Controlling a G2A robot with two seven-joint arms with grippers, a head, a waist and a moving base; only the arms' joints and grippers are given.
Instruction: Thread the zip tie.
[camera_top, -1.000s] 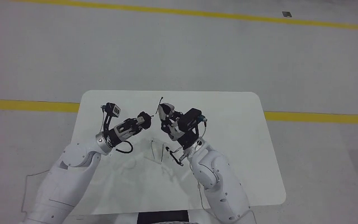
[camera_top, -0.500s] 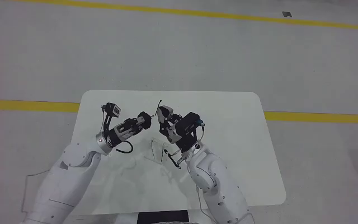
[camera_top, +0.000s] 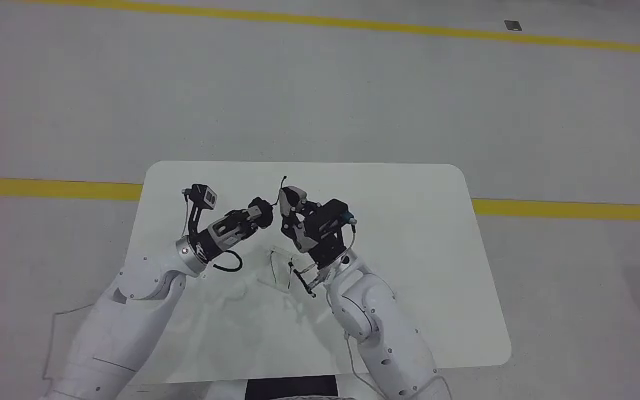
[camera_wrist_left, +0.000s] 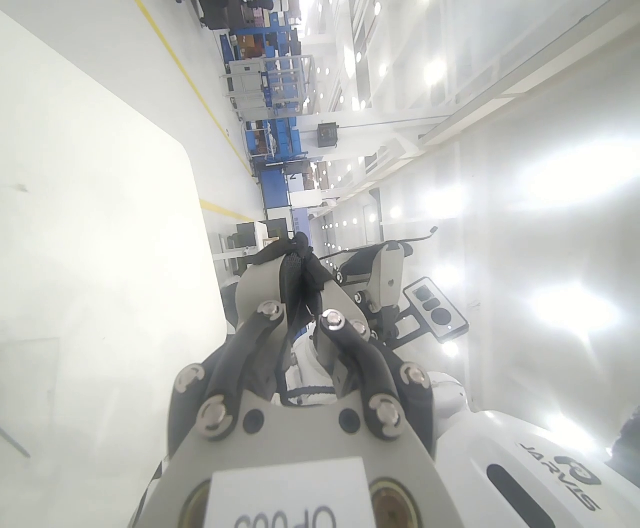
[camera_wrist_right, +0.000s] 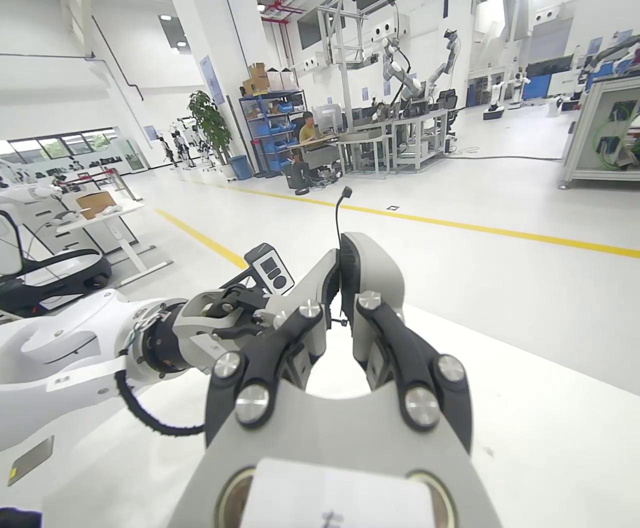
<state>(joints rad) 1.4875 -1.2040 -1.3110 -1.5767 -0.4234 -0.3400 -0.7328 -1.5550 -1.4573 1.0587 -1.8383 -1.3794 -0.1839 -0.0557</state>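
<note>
Thin black plastic zip tie (camera_wrist_right: 339, 215), matt white table (camera_top: 420, 205)

The zip tie (camera_wrist_right: 339, 220) shows its head end above the right gripper (camera_wrist_right: 341, 260); more of the strap shows on the other side of the closed grip, toward the left gripper's tips. In the top view the tie is a thin dark line sticking out past the right gripper's tips. A dark scrap (camera_wrist_left: 300, 245) at the tips of the left gripper (camera_wrist_left: 299, 260) is blurred (tie or pad rubber, undetermined). Thin dark lines (camera_top: 290, 272) on the table (camera_top: 420, 200) are too small to identify.

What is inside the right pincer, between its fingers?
A black zip tie is clamped in the right pincer, its head end sticking out beyond it. The stretch inside the grip is covered.
</note>
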